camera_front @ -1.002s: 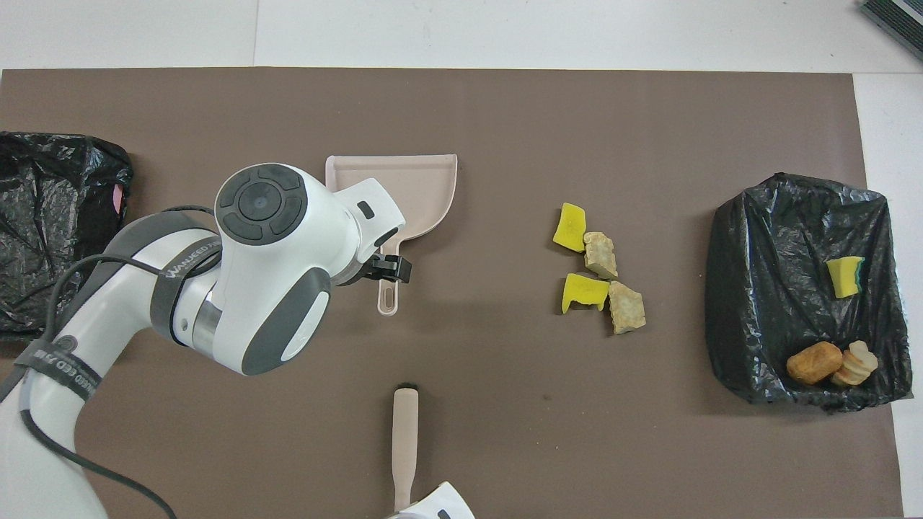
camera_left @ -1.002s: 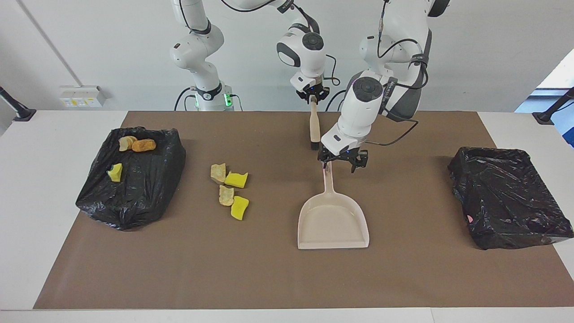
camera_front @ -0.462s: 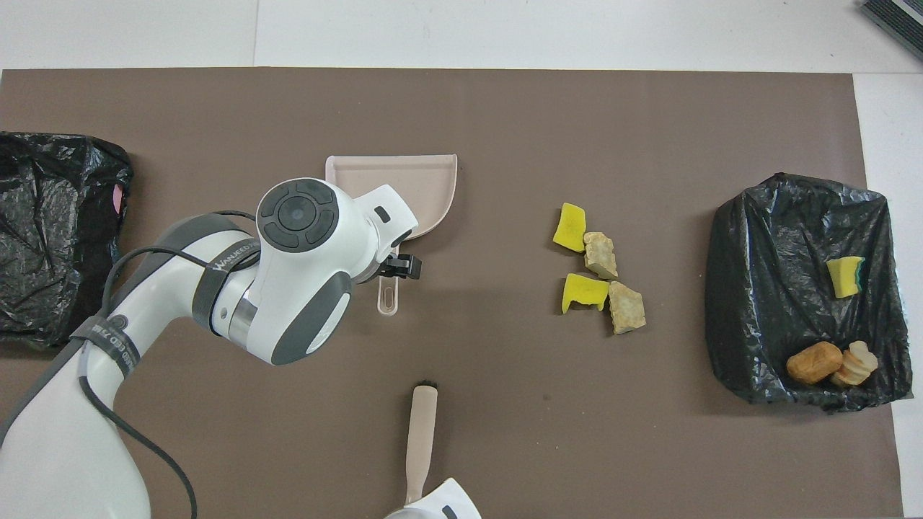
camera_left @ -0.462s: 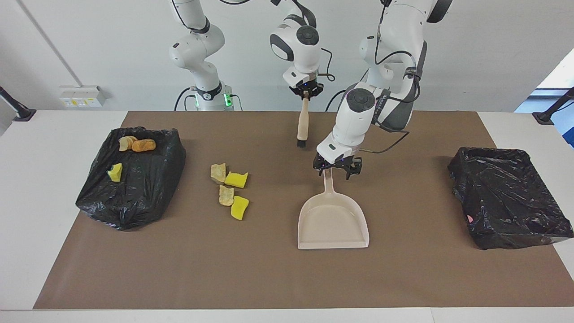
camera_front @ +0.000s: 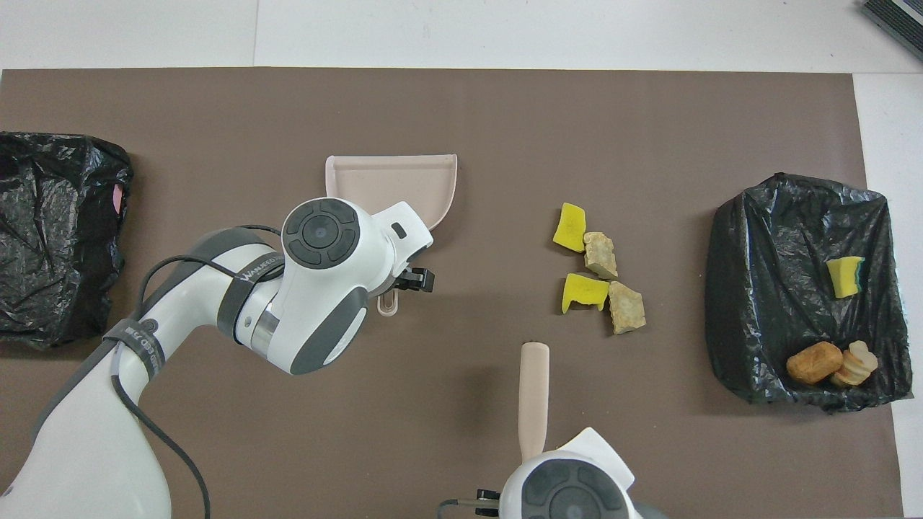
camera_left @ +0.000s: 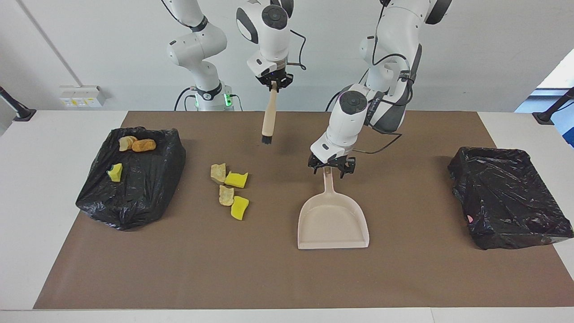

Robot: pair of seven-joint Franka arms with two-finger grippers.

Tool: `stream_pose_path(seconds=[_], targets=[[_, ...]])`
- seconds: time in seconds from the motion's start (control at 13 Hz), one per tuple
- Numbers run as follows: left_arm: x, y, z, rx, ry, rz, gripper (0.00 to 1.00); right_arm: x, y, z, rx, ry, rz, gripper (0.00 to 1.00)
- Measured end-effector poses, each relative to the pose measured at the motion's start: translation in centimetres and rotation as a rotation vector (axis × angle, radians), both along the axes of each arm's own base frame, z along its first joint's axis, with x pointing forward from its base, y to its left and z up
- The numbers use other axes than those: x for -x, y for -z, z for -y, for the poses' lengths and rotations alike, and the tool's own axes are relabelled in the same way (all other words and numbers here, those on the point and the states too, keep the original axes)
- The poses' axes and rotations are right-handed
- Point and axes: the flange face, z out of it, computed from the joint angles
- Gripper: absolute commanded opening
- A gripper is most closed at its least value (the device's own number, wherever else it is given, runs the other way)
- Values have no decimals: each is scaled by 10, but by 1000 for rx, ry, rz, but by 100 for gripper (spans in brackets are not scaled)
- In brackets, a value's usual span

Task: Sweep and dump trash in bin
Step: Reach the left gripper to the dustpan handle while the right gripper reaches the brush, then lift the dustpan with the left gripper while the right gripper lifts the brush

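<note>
Several trash chunks (camera_left: 229, 190) (camera_front: 598, 268), yellow sponge bits and tan lumps, lie in a cluster on the brown mat. The beige dustpan (camera_left: 332, 222) (camera_front: 393, 184) lies flat beside them, toward the left arm's end, handle pointing at the robots. My left gripper (camera_left: 328, 169) is open, its fingers above the handle's end; in the overhead view its wrist hides part of the handle. My right gripper (camera_left: 274, 84) is shut on the handle of a beige brush (camera_left: 267, 119) (camera_front: 534, 396), which hangs bristles down over the mat. A black-lined bin (camera_left: 130, 188) (camera_front: 779, 288) at the right arm's end holds three pieces.
A second black-lined bin (camera_left: 506, 197) (camera_front: 58, 231) sits at the left arm's end of the mat. The brown mat (camera_left: 269, 278) covers most of the white table.
My right gripper has lifted the brush and carried it toward the right arm's end. My left gripper has come down a little toward the dustpan handle, still open.
</note>
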Motion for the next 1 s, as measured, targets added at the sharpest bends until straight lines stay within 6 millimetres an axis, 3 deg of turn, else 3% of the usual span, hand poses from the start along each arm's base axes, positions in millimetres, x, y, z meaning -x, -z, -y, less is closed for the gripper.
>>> stream_pose_path(seconds=[0.15, 0.31, 0.39, 0.46, 0.54, 0.69, 1.0], targets=[[7, 3, 5, -3, 14, -8, 74, -39, -2, 50, 29, -38, 9, 0], [8, 3, 7, -10, 25, -4, 22, -68, 7, 93, 66, -89, 4, 0], [8, 3, 6, -31, 40, 4, 15, -79, 15, 111, 98, -119, -5, 0], [9, 4, 4, -62, 59, 12, 13, -88, 25, 125, 133, -147, -18, 0], [9, 4, 1, -101, 85, 28, 4, -98, 35, 139, 166, -174, -31, 0], [9, 3, 0, -149, 117, 50, 0, -115, 55, 163, 204, -209, -54, 0], [4, -5, -9, -171, 210, 50, 0, -125, 102, 164, 207, -251, -104, 0]])
